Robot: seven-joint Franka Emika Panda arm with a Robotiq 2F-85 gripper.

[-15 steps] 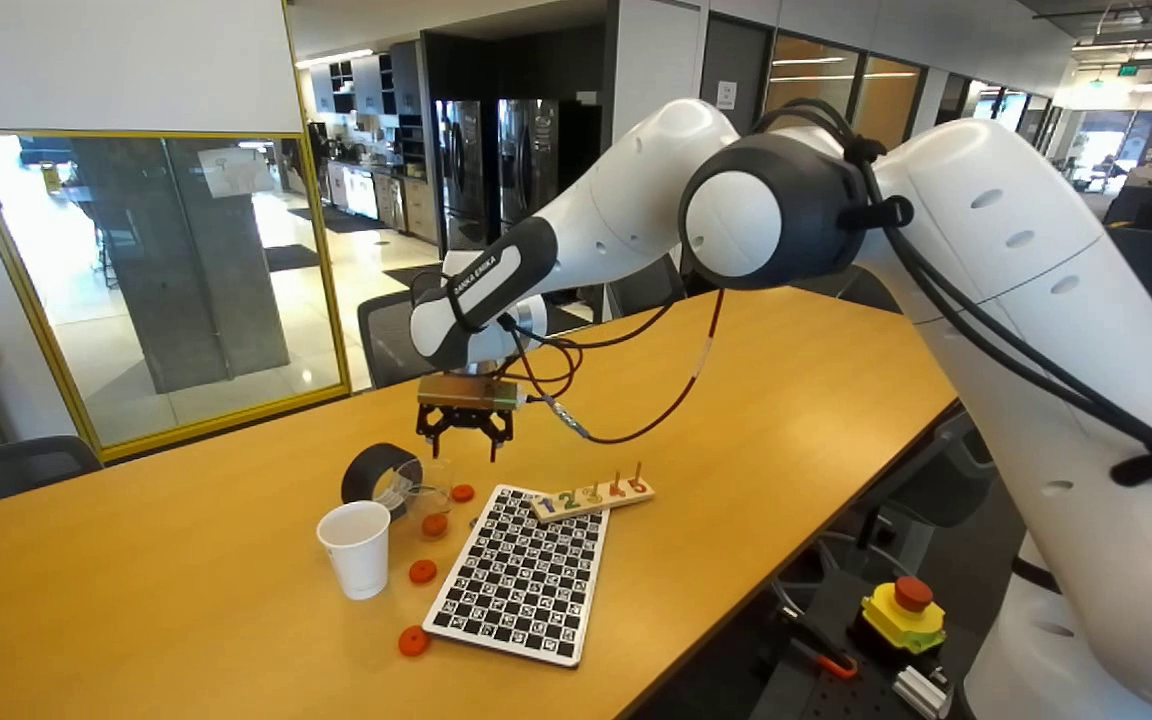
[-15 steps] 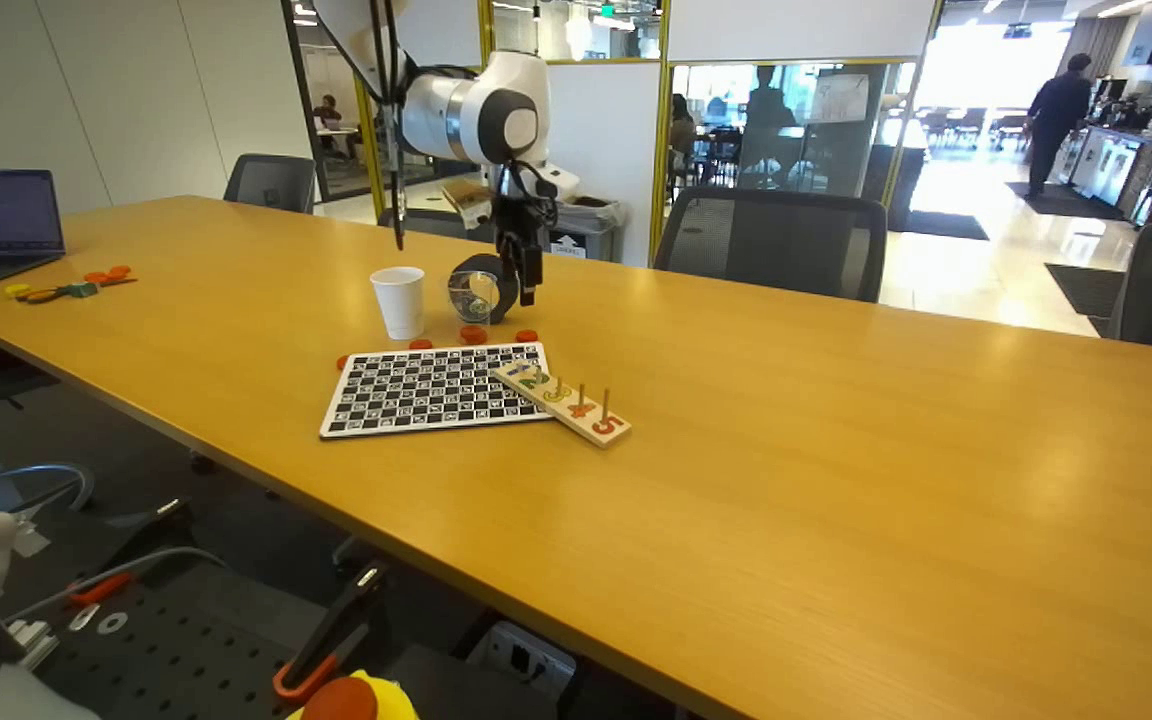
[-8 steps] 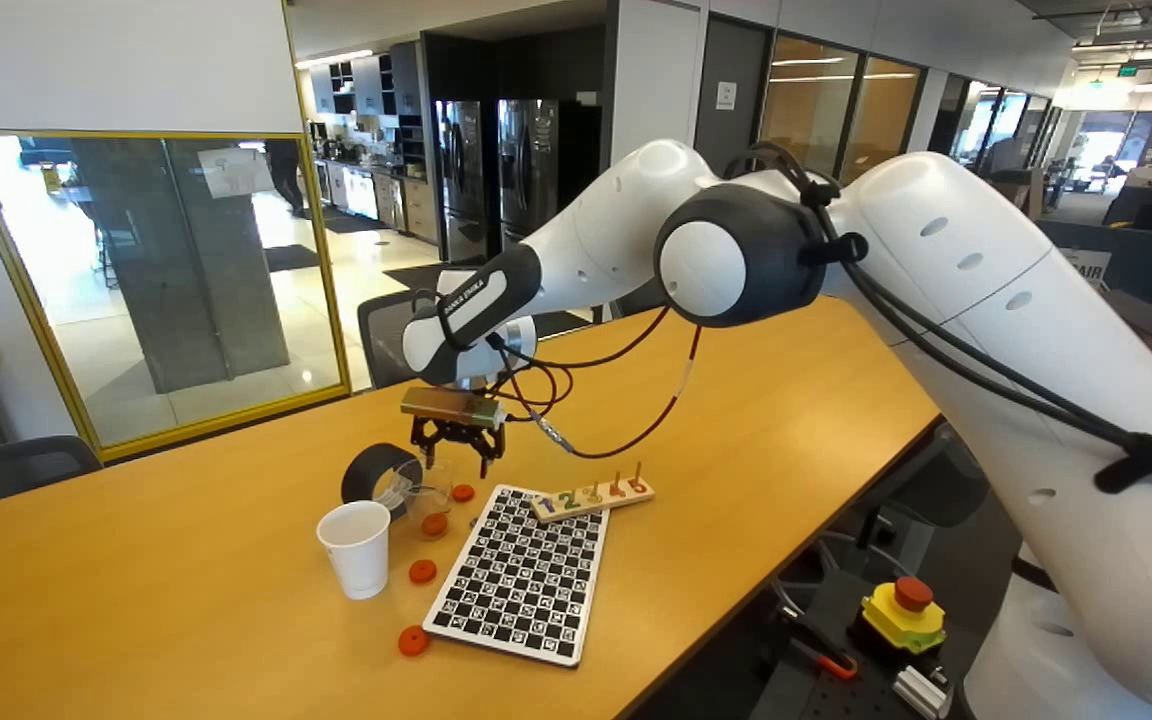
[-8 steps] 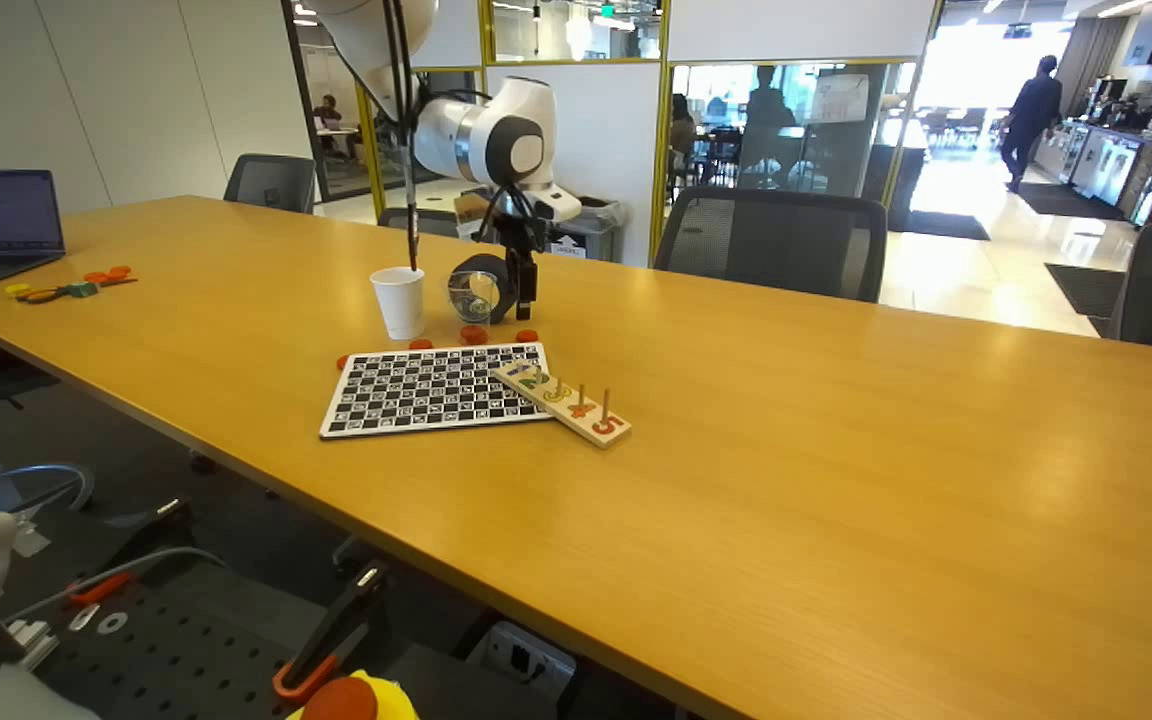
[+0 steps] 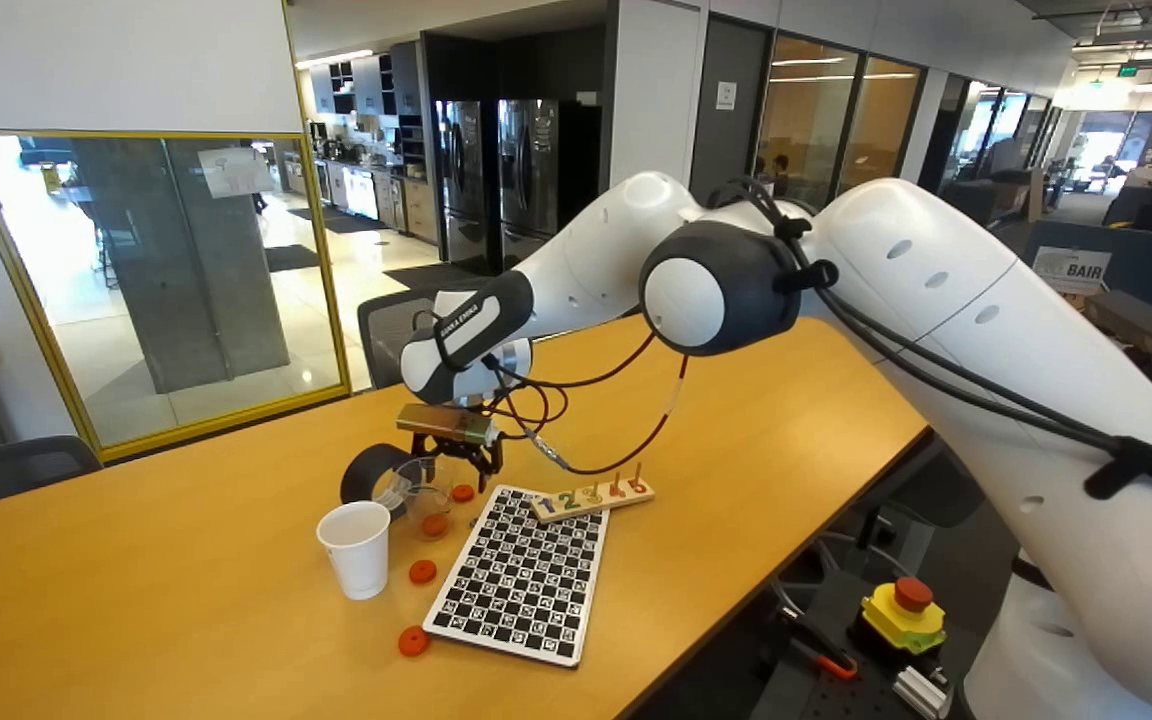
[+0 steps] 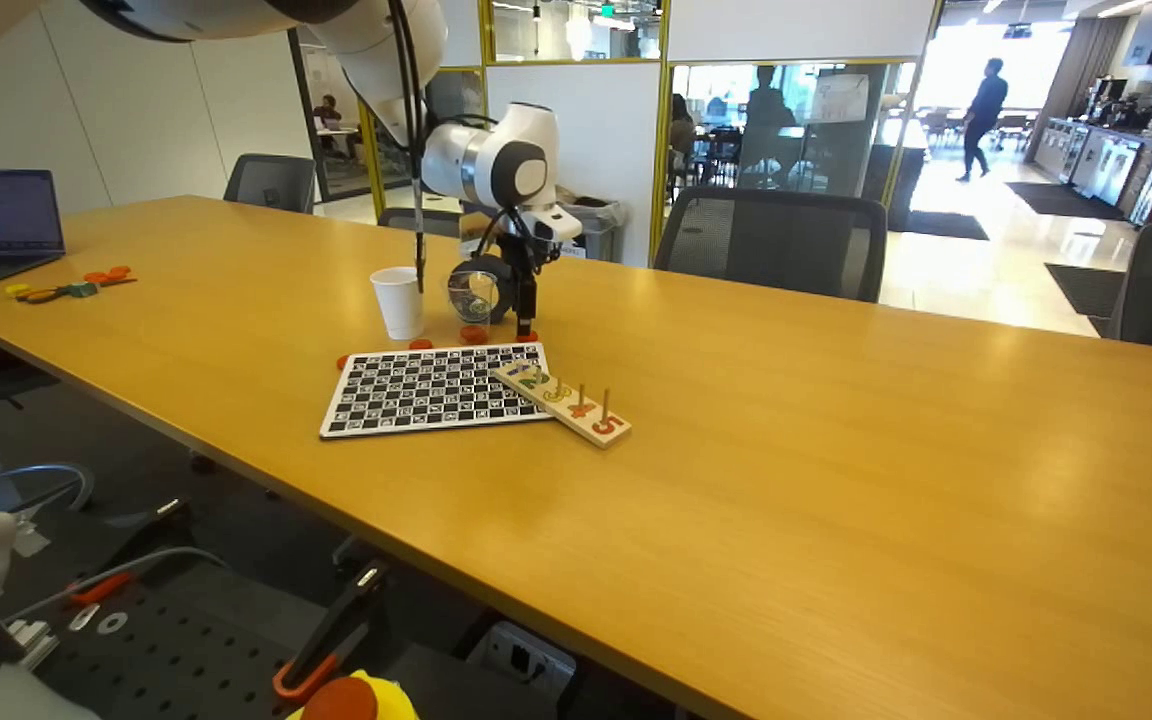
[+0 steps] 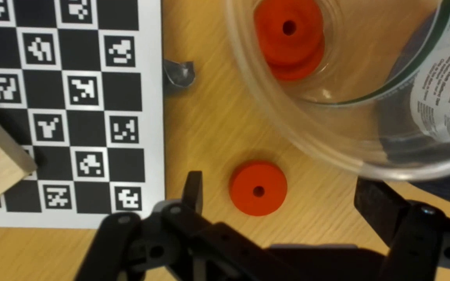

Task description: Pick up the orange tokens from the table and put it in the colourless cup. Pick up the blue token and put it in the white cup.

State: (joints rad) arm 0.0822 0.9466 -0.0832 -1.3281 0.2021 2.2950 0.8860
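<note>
My black gripper (image 7: pixel 281 190) is spread wide, nothing held; wrist view puts one round orange-red token (image 7: pixel 257 182) between its fingers (image 7: pixel 193 191), off-centre toward the black-and-white checkered board (image 7: pixel 72 103).

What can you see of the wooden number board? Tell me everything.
The number board is a narrow, pale slab that looks like wood, with coloured numerals 1 to 5, blue through red, and thin upright pegs. It lies numerals up, slantwise, its 1 end resting on the checkered board, its 5 end past that board's edge. The gripper isn't touching it. The wrist view catches only a corner.
</note>
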